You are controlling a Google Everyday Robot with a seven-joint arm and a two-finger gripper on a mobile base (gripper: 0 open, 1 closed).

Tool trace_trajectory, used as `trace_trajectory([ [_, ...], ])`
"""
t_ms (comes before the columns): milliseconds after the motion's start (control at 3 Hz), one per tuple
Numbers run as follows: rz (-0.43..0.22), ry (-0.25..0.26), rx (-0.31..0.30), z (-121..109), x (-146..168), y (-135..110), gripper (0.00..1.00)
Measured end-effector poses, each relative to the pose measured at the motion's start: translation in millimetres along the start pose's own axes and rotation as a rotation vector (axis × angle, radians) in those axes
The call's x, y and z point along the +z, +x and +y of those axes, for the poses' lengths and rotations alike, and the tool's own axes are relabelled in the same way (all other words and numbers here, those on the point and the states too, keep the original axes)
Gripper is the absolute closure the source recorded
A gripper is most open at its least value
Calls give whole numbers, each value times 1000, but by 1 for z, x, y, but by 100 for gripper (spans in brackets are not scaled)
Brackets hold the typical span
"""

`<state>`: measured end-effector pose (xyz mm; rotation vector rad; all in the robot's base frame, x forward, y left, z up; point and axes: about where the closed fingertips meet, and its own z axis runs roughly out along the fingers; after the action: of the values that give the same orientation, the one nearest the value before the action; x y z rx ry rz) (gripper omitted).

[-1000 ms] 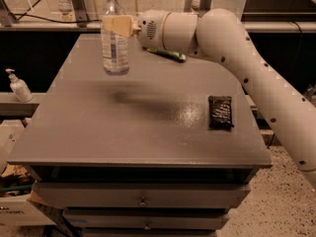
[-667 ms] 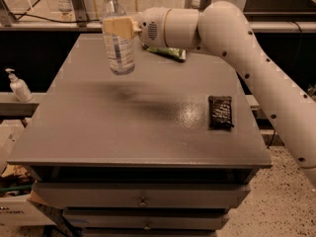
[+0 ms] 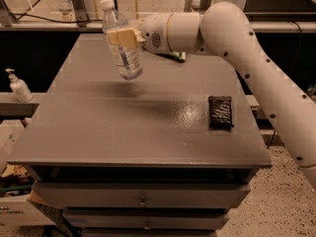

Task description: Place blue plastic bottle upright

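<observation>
Clearly airborne, the blue plastic bottle (image 3: 129, 63) hangs over the table (image 3: 123, 137) toward 11 o'clock, cap tipped to 11, base to 5; the gripper (image 3: 120, 36), reaching from 3 o'clock, clamps its upper body

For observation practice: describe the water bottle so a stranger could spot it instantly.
Start at the grey table; above its far left, the robot's hand clamps the blue plastic bottle. It is clear, white-capped and tilted in mid-air, unlike the dark packet lying flat.
</observation>
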<state>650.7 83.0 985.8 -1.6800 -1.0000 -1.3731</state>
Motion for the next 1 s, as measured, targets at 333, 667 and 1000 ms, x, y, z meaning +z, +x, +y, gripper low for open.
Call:
trace_trajectory([
  [333, 36, 28, -5, 5, 0, -13, 100],
  [667, 87, 93, -3, 20, -7, -38, 100],
  [1000, 87, 91, 8, 19, -12, -46, 100],
])
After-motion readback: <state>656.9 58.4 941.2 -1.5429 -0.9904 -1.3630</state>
